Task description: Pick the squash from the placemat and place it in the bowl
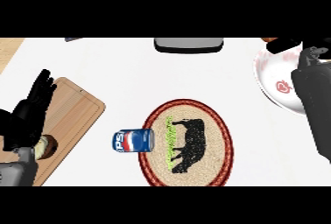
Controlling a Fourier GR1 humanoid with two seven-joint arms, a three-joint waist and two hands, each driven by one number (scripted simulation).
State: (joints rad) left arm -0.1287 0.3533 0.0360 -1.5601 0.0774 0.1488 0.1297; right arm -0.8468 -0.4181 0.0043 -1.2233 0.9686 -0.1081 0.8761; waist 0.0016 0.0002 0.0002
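The counter is plain white, and your right hand (309, 52) hangs over the far-right part of it, above the white bowl (275, 81) with red markings. Whether that hand is clenched or released you cannot tell from here, since its own forearm covers most of it. The squash is not on the placemat (216, 131), which lies well to the left of that hand and nearer you. An orange-brown sliver (270, 40) just left of the hand, at the bowl's far rim, may be the squash, but too little shows to be sure. If so, the risk is a release too near that rim: the squash could land on the edge and roll out onto the counter. So centre the hand over the bowl before letting go. Your left hand (31, 111) rests released, fingers straight, over the cutting board (74, 116). A round pale item (47, 148) lies just below that hand. By count: one bowl, one placemat, one cutting board, one blue soda can (132, 141) lying at the placemat's left edge, one round pale item and one grey object (188, 43) at the far edge.
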